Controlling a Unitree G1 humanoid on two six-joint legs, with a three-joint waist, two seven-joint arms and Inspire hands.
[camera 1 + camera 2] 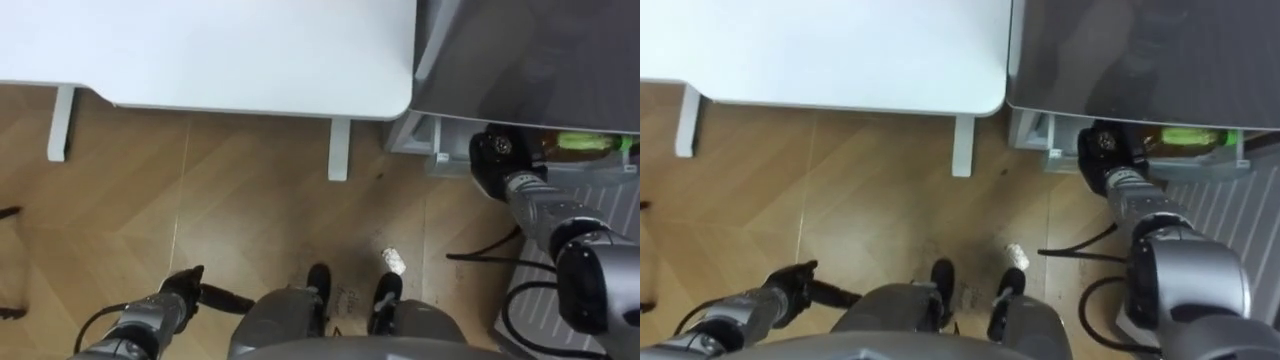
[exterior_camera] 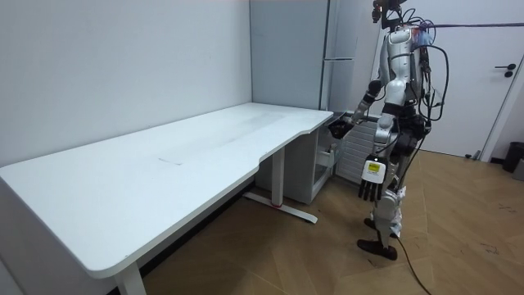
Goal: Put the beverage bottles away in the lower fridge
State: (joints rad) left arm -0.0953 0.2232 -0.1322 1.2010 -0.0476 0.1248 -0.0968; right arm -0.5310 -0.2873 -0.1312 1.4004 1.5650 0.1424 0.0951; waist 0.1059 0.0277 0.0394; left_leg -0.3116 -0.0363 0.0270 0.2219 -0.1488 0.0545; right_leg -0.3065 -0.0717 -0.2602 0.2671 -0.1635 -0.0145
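A drink bottle (image 1: 585, 143) with a green label lies on its side at the open lower fridge (image 1: 440, 150), just under the grey front of the upper fridge (image 1: 530, 60). My right hand (image 1: 495, 155) is up against the bottle's left end, with the arm reaching in from the lower right. Its hold on the bottle is hidden. In the room view that right hand (image 2: 340, 124) is stretched out to the fridge (image 2: 327, 156), at about table height. My left hand (image 1: 180, 290) hangs open by my side, seen in the room view as the left hand (image 2: 370, 184) pointing down.
A long white table (image 1: 200, 50) stands left of the fridge, its leg (image 1: 339, 150) close to the fridge corner. On the wooden floor by my feet lies a small white scrap (image 1: 393, 261). I stand in front of the fridge, at the table's end.
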